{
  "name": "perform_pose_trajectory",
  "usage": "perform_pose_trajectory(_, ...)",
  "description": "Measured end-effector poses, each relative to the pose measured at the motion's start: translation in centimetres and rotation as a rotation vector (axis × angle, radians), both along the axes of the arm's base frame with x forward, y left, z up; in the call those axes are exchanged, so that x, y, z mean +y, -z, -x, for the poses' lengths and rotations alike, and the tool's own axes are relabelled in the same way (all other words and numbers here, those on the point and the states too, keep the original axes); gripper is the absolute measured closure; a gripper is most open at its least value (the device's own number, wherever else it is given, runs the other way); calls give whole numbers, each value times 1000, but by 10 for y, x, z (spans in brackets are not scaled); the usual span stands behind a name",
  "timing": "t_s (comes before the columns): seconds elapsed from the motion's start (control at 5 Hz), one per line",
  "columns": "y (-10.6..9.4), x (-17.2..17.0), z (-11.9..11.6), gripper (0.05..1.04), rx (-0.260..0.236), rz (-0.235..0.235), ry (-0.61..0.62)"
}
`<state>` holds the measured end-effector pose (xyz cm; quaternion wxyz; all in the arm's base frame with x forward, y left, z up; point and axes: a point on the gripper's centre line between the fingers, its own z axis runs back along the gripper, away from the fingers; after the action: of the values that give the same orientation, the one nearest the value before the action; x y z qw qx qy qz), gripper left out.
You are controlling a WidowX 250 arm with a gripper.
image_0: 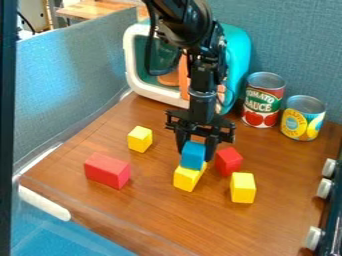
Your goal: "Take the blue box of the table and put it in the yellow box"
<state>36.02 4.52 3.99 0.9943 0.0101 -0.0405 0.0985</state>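
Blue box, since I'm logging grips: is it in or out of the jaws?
In: the blue box is between the jaws, one at each side, with a yellow box below it.

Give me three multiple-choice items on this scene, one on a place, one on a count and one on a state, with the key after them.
1. Where is the blue block?
A) Beside the cans
B) Atop a yellow block
C) Atop a red block

2. How many yellow blocks are there?
A) Two
B) Four
C) Three

3. How does the blue block stand to the gripper?
A) Between its fingers
B) Apart from it
C) Behind its wrist

Key:
1: B, the blue block sits directly over the yellow one.
2: C, one is under the blue block, another toward the view's left, and a third toward its right.
3: A, a finger shows on either side of the blue block.
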Motion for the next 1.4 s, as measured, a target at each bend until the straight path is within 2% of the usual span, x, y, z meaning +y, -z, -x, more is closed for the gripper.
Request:
perform_pose_trajectory(0.2, 0, -2, 1, 423, 4, 16, -10)
perform_pose_trajectory(0.4, 0, -1, 4, 141, 20, 48, -28)
perform_pose_trajectory(0.6, -1, 2, 5, 80, 18, 83, -27)
perform_pose_trajectory(0.8, -4, 4, 9, 83, 32, 114, -24)
perform_pose_trajectory(1.0, -37, 5, 10, 83, -33, 102, -22)
perform_pose_trajectory(1.2, -73, -3, 23, 84, -120, 76, -28)
perform_pose_trajectory(1.4, -78, -8, 26, 84, -134, 82, -19)
